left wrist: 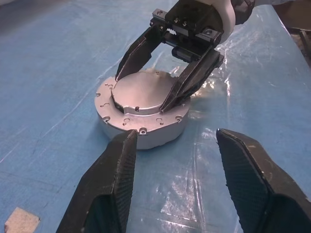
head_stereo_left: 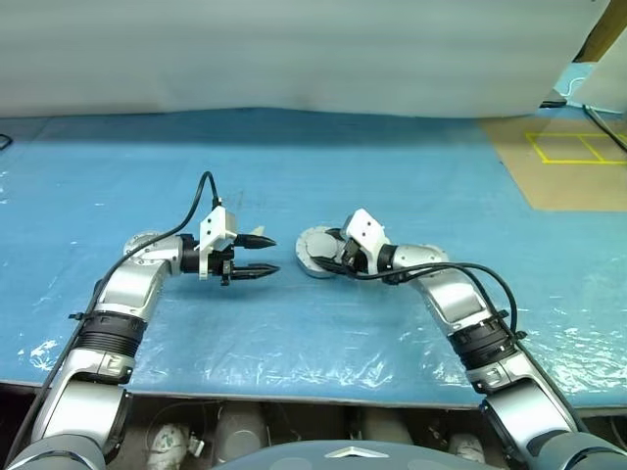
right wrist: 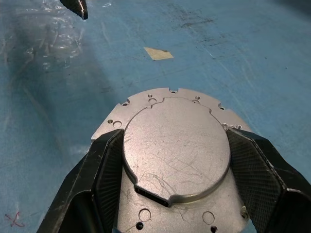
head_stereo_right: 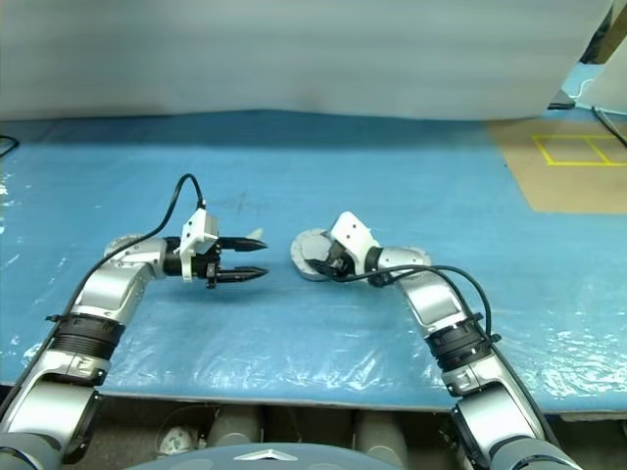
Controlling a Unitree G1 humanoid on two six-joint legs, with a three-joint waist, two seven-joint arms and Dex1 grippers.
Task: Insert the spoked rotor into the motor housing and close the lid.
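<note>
On a blue worktop (head_stereo_left: 294, 166), the motor housing (left wrist: 142, 127) sits near the middle with its lid (right wrist: 175, 150) closed flat on top. The right gripper (left wrist: 148, 92) reaches in from the right, angled down, its fingers (right wrist: 104, 170) straddling the lid's raised disc. The left gripper (head_stereo_left: 257, 255) hovers just left of the housing, pointing toward it, fingers (left wrist: 112, 179) spread and empty.

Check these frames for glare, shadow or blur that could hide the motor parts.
Left wrist view: glare on the plastic sheet beside the motor housing; lid evenly lit. Right wrist view: lid sharp with fine scratches; soft shadow on the blue mat. Head views: housing small, partly hidden by the right gripper.
</note>
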